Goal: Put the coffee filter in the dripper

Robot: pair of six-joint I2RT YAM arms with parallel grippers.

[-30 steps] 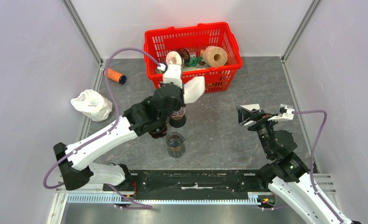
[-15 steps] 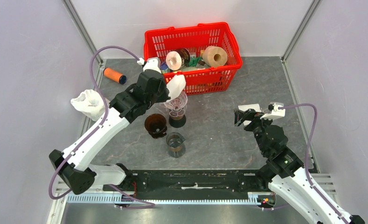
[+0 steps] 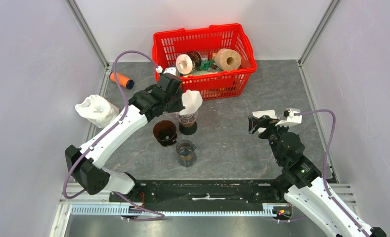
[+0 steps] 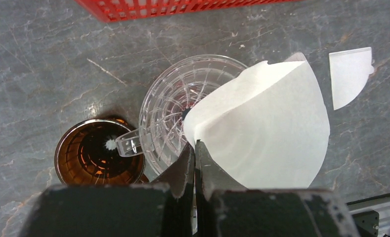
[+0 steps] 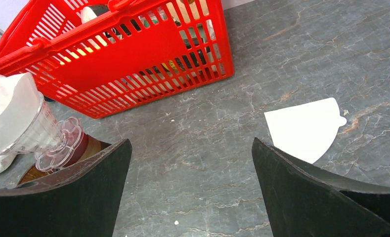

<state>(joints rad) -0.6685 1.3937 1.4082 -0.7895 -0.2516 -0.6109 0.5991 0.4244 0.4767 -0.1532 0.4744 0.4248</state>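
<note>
- One left gripper (image 4: 195,148): its fingers are pressed together on the edge of a white coffee filter (image 4: 262,128), low in the middle of the left wrist view.
- Coffee filters, two: the held one is opened into a cone and overlaps the right side of the dripper's rim. I cannot tell whether it rests inside. The second filter (image 5: 306,128) lies flat on the table at the right of the right wrist view.
- One clear dripper (image 4: 168,103), ribbed, just left of centre in the left wrist view.
- One brown cup (image 3: 164,132) just below and left of the dripper, and one glass beaker (image 3: 186,152) below that.
- One right gripper (image 5: 190,187): its fingers are spread wide with nothing between them.
- One red basket (image 3: 202,33) at top centre.
- One orange cylinder (image 3: 121,80) and one white bag (image 3: 96,109) at the left.
</note>
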